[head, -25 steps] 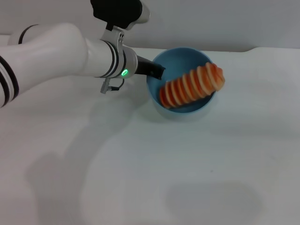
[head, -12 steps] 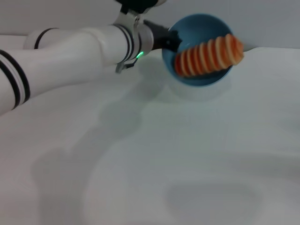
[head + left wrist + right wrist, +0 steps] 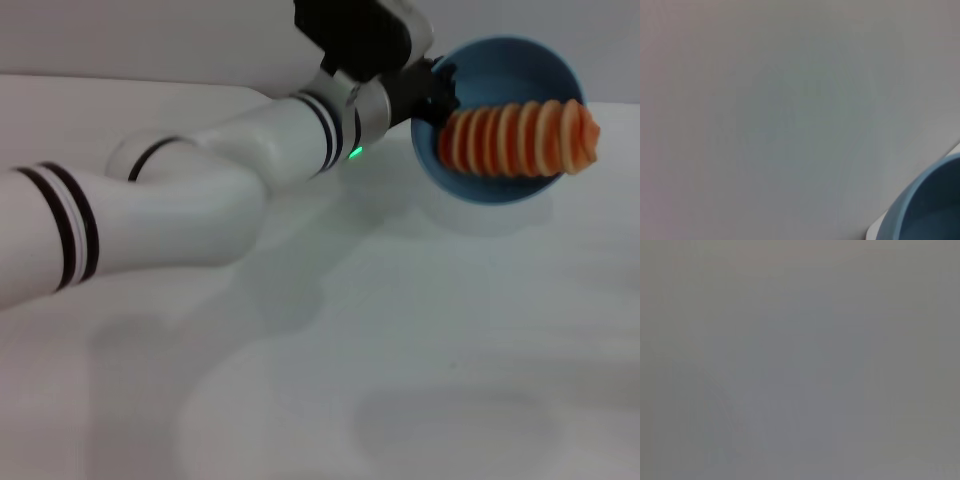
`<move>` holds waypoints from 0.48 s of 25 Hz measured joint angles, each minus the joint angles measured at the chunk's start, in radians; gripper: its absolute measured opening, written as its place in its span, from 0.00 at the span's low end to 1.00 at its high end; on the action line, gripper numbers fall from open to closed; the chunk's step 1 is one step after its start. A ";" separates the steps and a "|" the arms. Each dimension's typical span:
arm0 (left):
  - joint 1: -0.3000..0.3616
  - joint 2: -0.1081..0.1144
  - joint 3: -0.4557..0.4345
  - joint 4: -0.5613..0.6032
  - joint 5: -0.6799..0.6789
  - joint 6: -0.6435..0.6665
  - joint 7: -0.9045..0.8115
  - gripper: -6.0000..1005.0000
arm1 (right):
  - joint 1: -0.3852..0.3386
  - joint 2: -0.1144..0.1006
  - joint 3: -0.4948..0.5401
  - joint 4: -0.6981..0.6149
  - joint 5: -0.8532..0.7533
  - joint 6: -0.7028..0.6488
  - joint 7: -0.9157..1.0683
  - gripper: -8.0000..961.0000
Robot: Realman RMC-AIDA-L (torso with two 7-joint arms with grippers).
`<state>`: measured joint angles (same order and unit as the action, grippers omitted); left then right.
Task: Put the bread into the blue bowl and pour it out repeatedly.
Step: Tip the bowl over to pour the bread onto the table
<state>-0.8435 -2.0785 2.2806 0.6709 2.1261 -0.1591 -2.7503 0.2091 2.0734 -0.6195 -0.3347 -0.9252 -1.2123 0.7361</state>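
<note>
The blue bowl [image 3: 500,185] hangs in the air at the upper right of the head view, tilted so its mouth faces the camera. Inside it lies the bread [image 3: 520,138], an orange-and-tan ridged loaf whose end sticks past the bowl's right rim. My left gripper [image 3: 438,88] is shut on the bowl's left rim, with the white left arm stretching in from the left. In the left wrist view a piece of the blue bowl [image 3: 925,205] shows in one corner. The right gripper is out of view.
A white table [image 3: 400,330] spreads below the raised bowl, with soft shadows on it. A pale wall runs along the back. The right wrist view shows only a plain grey surface.
My left arm has swung the bowl up and to the right with the bread still inside. The bowl has tipped further toward the camera.
</note>
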 joint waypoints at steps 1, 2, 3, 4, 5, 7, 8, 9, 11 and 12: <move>0.000 0.000 0.000 0.000 0.000 0.000 0.000 0.00 | 0.000 0.000 0.001 0.000 0.000 -0.008 0.003 0.71; 0.009 0.000 0.024 -0.004 -0.010 -0.031 0.000 0.00 | 0.000 0.000 0.003 0.000 0.000 -0.018 0.004 0.71; 0.015 0.000 0.035 -0.005 -0.012 -0.051 0.001 0.00 | 0.000 -0.001 0.004 0.000 0.000 -0.025 0.005 0.71; 0.023 0.000 0.047 -0.007 -0.013 -0.078 0.003 0.00 | 0.001 -0.002 0.005 0.000 0.001 -0.027 0.005 0.71; 0.030 0.000 0.058 -0.011 -0.013 -0.106 0.005 0.00 | 0.002 -0.003 0.006 -0.001 0.001 -0.029 0.005 0.71; 0.041 0.000 0.089 -0.027 -0.014 -0.172 0.005 0.00 | 0.005 -0.003 0.007 -0.002 0.001 -0.030 0.006 0.71; 0.045 0.000 0.109 -0.034 -0.015 -0.204 0.003 0.00 | 0.007 -0.004 0.008 -0.001 0.001 -0.029 0.006 0.71; 0.047 0.000 0.123 -0.037 -0.015 -0.223 0.001 0.00 | 0.009 -0.004 0.008 0.000 0.001 -0.028 0.006 0.71; 0.051 0.000 0.158 -0.035 -0.015 -0.267 0.002 0.00 | 0.010 -0.004 0.008 0.002 0.002 -0.027 0.006 0.71; 0.052 0.000 0.172 -0.031 -0.013 -0.282 0.004 0.00 | 0.010 -0.004 0.008 0.002 0.002 -0.027 0.006 0.71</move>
<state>-0.7912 -2.0785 2.4522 0.6397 2.1127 -0.4415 -2.7463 0.2188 2.0690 -0.6112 -0.3331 -0.9236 -1.2389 0.7418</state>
